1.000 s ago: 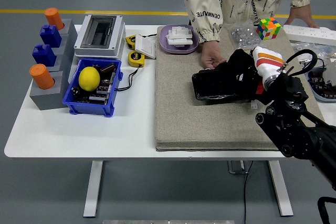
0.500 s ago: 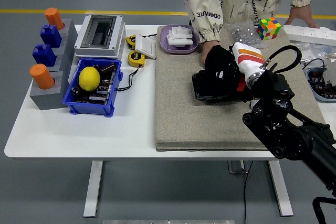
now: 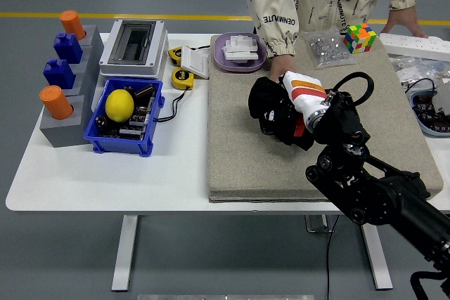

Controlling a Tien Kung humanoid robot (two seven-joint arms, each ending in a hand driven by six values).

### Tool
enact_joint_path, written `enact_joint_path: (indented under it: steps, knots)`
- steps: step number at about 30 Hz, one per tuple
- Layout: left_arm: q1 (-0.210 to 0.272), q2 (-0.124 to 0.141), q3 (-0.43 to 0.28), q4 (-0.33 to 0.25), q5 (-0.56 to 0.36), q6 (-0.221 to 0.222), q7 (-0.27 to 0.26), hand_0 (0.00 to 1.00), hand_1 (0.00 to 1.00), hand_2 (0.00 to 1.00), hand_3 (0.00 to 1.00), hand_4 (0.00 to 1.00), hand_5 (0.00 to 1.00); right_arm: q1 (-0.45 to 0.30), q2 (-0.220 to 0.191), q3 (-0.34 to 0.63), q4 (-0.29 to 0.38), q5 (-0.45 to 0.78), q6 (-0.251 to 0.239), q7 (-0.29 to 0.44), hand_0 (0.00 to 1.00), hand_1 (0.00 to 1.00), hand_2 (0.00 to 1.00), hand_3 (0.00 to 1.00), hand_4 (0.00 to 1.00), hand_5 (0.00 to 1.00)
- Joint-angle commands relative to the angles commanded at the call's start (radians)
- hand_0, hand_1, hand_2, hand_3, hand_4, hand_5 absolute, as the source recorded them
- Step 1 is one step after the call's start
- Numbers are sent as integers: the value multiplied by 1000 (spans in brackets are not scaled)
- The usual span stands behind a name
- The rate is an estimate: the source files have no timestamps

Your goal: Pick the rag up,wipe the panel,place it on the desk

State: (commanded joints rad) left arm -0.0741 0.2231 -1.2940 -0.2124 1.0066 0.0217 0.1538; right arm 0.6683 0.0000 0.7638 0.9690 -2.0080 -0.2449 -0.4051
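Head view: right black five-fingered hand (image 3: 275, 112), centre frame, clamped on dark crumpled rag (image 3: 264, 102), pressing it on the black flat panel (image 3: 304, 130) lying on the grey felt mat (image 3: 239, 152); panel's long axis runs left-right, mostly hidden under hand; person's hand (image 3: 279, 67) just above; left arm absent.

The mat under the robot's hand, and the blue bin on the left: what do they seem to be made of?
The mat looks like felt or coarse woven fabric: grey-beige, matte, with a fuzzy grain and soft edges. The blue bin looks like moulded plastic: even saturated colour, slight sheen, a stiff rim. Neither can be told for certain by sight.
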Motion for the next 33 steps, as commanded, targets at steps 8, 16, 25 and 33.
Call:
enact_joint_path:
  steps: [8,16,25,33]
  knots:
    - [3,2,-6,2,5,1,1,604,636,636,560,633,443,-4,-14,0,-38,-10,2,1,244,288,345,406,945,88]
    - [4,2,-1,-1,3,0,0,604,636,636,559,633,442,-9,-59,30,-49,-19,2,1,243,288,345,406,944,88]
    - [7,2,-4,-1,5,1,0,604,636,636,559,634,443,-32,-118,77,-56,-32,3,0,244,289,345,407,945,87]
    - [7,1,-6,-1,7,1,0,604,636,636,559,633,442,-48,-169,133,-75,-45,3,-2,243,289,345,406,944,88]
